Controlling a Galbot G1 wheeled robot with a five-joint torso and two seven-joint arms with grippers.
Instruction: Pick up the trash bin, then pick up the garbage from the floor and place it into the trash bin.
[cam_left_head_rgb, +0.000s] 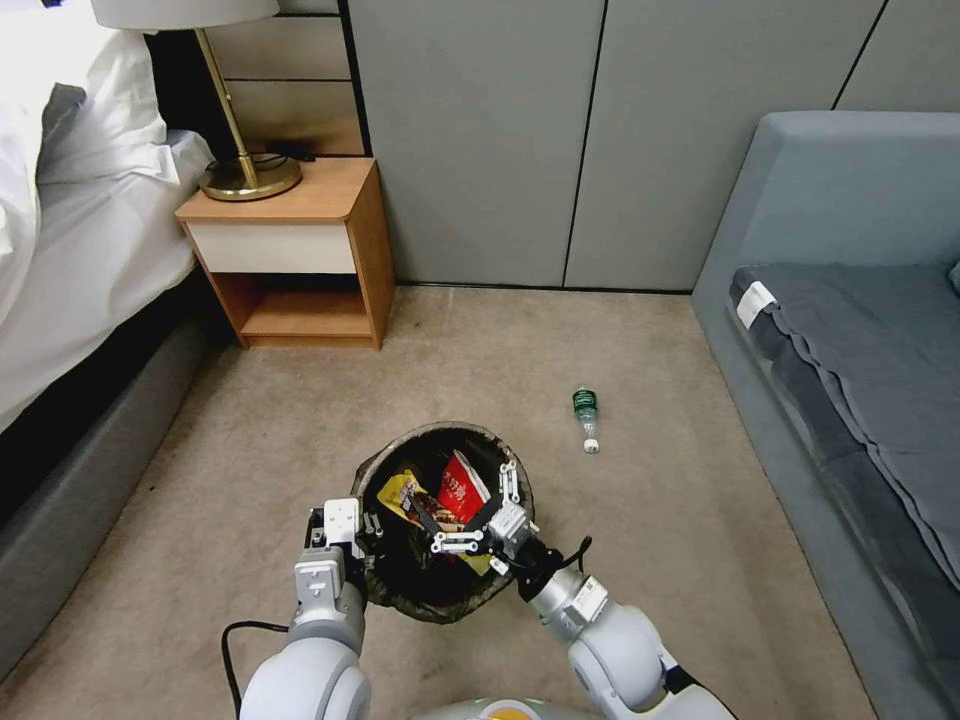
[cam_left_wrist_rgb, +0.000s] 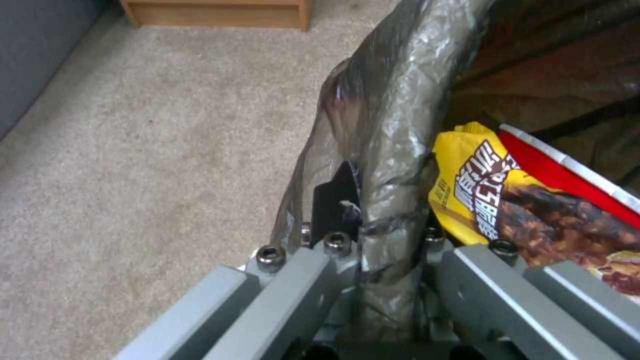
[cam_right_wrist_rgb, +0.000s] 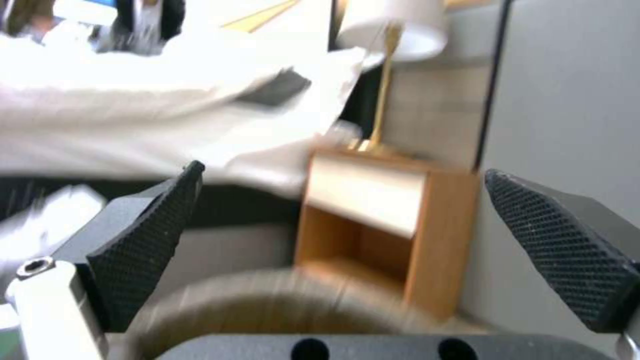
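Now we see the trash bin (cam_left_head_rgb: 440, 590) held near the robot, in front of its torso, above the carpet floor (cam_left_head_rgb: 250, 440). Our left gripper (cam_left_head_rgb: 352, 528) is clamped on the bin's left rim, the bag-covered wall (cam_left_wrist_rgb: 390, 125) pinched between its jaws in the left wrist view. Our right gripper (cam_left_head_rgb: 478, 512) hovers over the bin's mouth with its pads (cam_right_wrist_rgb: 143, 245) spread apart and nothing between them. Inside lie a yellow wrapper (cam_left_wrist_rgb: 467, 185) and a red wrapper (cam_left_head_rgb: 462, 487).

We judge the bin light and thin-walled; its film liner looks slippery, so a rim pinch may creep, and a firm bite through bag and wall together seems the safest hold.

One piece remains on the floor: the bottle (cam_left_head_rgb: 586, 418), to the right of the bin and farther from us, well apart from it and nearer the grey sofa (cam_left_head_rgb: 850, 330). It lies on its side, long axis running near-to-far. The green part is at the far end and a small white tip at the near end; which end bears the cap, we cannot tell. We judge it light, stiff, smooth and apt to roll; a grasp across the middle of the body, jaws closing left-right, should suit.
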